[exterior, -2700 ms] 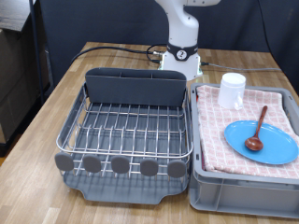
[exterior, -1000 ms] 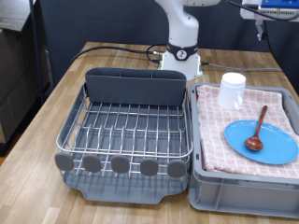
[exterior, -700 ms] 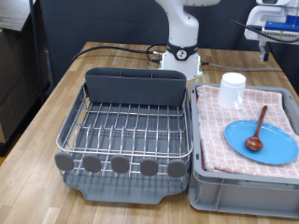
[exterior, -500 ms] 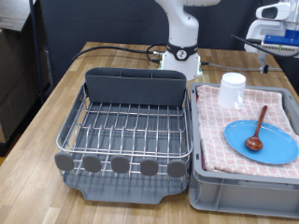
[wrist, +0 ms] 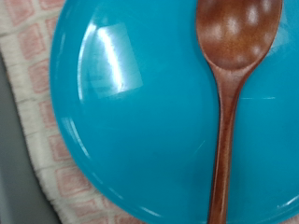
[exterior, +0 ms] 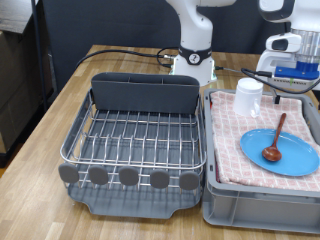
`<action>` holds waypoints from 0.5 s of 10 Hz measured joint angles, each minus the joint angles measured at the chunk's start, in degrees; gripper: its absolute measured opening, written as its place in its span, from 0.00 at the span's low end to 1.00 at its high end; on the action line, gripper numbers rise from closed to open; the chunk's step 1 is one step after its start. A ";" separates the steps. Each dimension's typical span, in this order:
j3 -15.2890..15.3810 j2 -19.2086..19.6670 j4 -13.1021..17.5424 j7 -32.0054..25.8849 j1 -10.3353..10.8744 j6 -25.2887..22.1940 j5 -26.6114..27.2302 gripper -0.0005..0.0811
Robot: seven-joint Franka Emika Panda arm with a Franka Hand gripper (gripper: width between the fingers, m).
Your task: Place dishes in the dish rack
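Note:
A round light-blue plate lies on the red-checked cloth in the grey crate at the exterior view's right. A small brown wooden spoon lies on the plate, bowl up. A white cup stands upside down at the cloth's far corner. The dish rack at the exterior view's left holds no dishes. My gripper hangs above the plate and spoon, apart from them. The wrist view shows the plate and spoon close below; no fingers show there.
The grey crate stands right beside the rack. The tall grey utensil bin lines the rack's far side, and round grey discs line its front. The robot base and a black cable lie behind them.
My gripper has come into the exterior view from the upper right and moved down, to above the plate. The dishes have not moved.

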 joint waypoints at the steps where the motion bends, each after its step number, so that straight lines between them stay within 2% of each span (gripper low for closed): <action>1: -0.40 1.14 -0.05 1.16 0.03 0.94 -1.30 0.99; 5: -1.21 3.56 -0.21 4.27 0.33 3.83 -4.47 0.99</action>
